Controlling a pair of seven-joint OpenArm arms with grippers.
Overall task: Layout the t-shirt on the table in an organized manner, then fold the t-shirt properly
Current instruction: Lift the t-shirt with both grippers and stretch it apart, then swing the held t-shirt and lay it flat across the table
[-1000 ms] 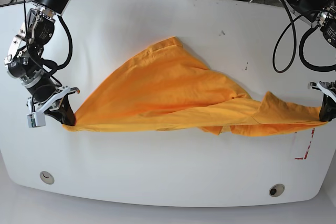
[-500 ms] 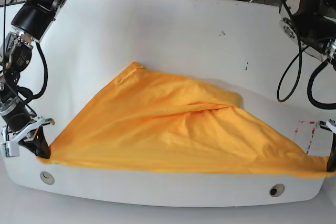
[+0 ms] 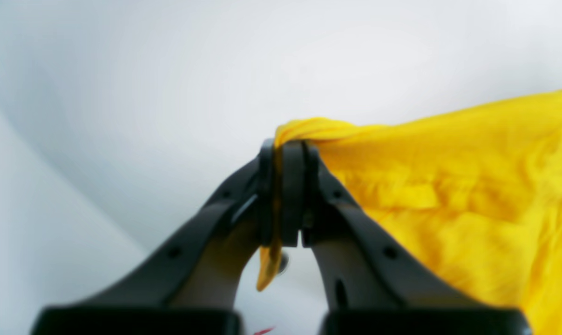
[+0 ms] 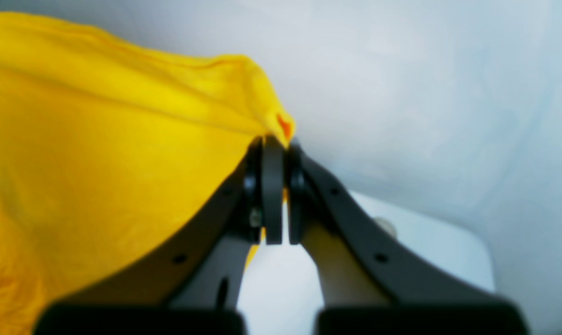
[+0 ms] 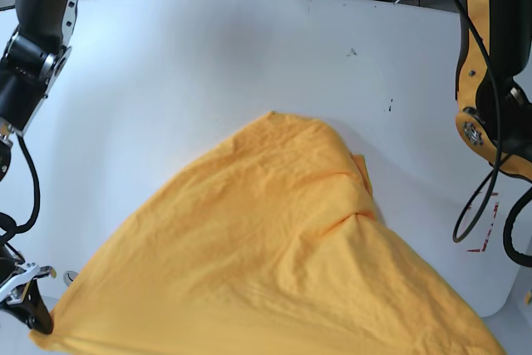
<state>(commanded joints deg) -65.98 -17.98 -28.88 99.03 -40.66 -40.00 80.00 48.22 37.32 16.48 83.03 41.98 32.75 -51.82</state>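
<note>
The white bench [image 5: 208, 64] is filling most of the base view, its upper half lying bare. The t-shirt [image 5: 274, 255] is spreading as a wide orange-yellow sheet over the lower middle of that frame, its far edge peaking near the centre and its two near corners running toward the bottom left and bottom right. It is being held this way, I judge, so the cloth is hanging taut between two corners and can be laid flat before any fold; no print is showing on the side facing up.

The right arm is dropping down the left edge of the base frame, and its right pincer [image 5: 33, 322] is sitting at the bottom left corner, clamped on a corner of cloth. The left arm is hanging along the right edge, its tip out of that frame. In the left wrist view the left pincer [image 3: 285, 195] is pressing together on a bunched hem.
</note>
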